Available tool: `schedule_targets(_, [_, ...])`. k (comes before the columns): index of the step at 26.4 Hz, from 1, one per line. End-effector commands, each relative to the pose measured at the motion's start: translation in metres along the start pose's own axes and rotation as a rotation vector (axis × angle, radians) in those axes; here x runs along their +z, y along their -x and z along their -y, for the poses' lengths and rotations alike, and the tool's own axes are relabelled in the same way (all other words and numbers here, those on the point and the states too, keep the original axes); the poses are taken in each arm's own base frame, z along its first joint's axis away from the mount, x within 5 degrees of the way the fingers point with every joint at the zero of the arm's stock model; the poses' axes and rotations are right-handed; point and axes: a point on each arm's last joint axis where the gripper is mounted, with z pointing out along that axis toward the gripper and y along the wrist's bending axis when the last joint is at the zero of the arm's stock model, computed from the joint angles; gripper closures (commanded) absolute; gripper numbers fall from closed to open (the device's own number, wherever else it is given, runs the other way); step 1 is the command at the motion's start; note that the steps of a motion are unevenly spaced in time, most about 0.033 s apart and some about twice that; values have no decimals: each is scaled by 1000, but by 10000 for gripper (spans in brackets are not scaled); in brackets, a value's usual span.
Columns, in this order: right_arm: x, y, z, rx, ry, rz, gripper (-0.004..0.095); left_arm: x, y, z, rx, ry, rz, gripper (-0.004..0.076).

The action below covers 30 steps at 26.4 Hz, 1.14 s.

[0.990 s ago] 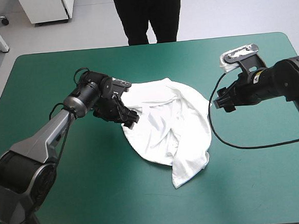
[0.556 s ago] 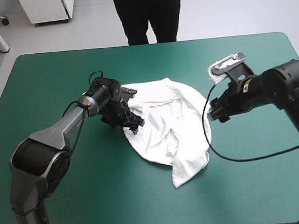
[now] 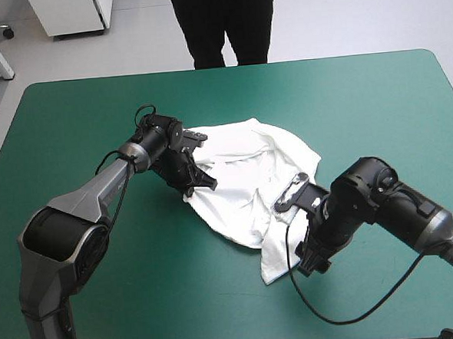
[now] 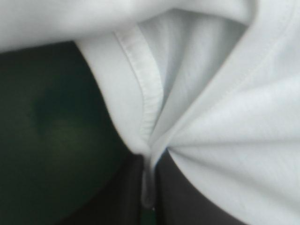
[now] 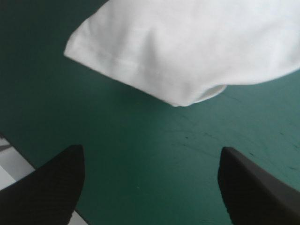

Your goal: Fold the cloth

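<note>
The white T-shirt (image 3: 250, 176) lies crumpled near the table's middle, with a narrow tail reaching toward the near edge. My left gripper (image 3: 200, 182) is at its left edge. In the left wrist view the black fingers (image 4: 187, 201) are shut on a stitched hem of the T-shirt (image 4: 145, 112), which bunches into folds where they meet. My right gripper (image 3: 309, 257) is well above the cover beside the tail's right side. It stands open (image 5: 150, 183) with nothing between the fingers, and the rounded end of the T-shirt (image 5: 187, 51) lies a little ahead of it.
The T-shirt sits well away from every edge of the teal-green cover (image 3: 69, 117). Only cover lies under and between the right gripper's fingers (image 5: 154, 140).
The left gripper has shut on the T-shirt's left hem. The right arm has swung from the shirt's far right side down to the tail near the front, still open.
</note>
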Motion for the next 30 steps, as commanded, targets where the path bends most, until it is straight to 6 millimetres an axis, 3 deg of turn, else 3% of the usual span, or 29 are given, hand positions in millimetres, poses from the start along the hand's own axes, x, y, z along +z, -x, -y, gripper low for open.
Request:
schedule_targets(1, [-7,0,-20,-137,3,28,183,24,5,15,-39,-101,3,733])
schedule_targets(4, [-2,12,-35,-300,-68,97,183,24,6,15,-36,-100,10,733])
schedule_targets(7, [16,15,-34,-367,-85,34,183,24,6,15,-35,-103,9,733])
schedule_targets(13, [58,20,-27,-439,-159,-33,183,24,6,15,-35,-103,9,733])
schedule_targets(19, [80,28,-23,-452,-170,-58,199,24,6,15,-35,-102,15,733])
schedule_targets(22, [96,29,-20,-388,-112,-103,318,24,6,15,-35,-102,13,733])
schedule_targets(28, [118,28,-19,-333,-28,-182,825,24,7,15,-35,-102,18,733])
schedule_targets(30, [122,28,-18,-321,-25,-199,924,24,7,15,-35,-101,20,733])
